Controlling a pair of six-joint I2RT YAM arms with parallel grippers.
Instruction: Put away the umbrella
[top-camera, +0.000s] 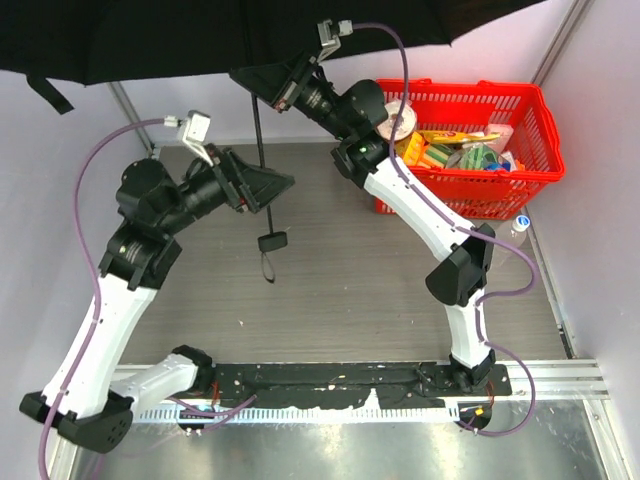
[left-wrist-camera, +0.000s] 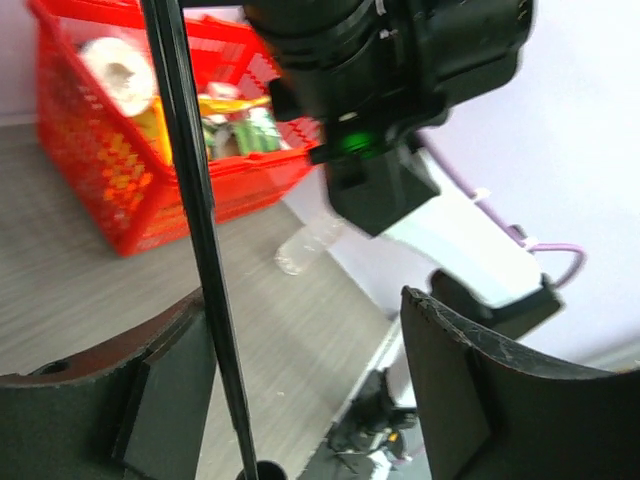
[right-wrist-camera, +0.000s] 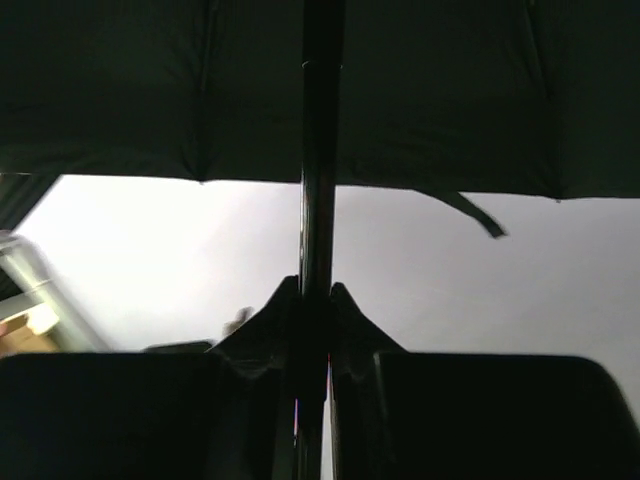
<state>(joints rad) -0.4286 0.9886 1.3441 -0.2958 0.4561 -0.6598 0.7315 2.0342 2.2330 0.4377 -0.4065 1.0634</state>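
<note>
Umbrella loose within wide gap of left gripper

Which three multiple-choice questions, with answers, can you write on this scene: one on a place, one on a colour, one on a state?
1. Where does the basket stand?
A. At the near left
B. Between the arm bases
C. At the far right of the table

2. What colour is the basket?
A. Blue
B. Red
C. Green

3. In what state is the umbrella?
A. Open
B. Folded shut
C. Lying flat on the table

Answers:
1 C, since the top view shows the basket at the far right, by the wall.
2 B, since its mesh walls and rim are red.
3 A, since its black fabric spreads wide across the top of the top view.
</note>
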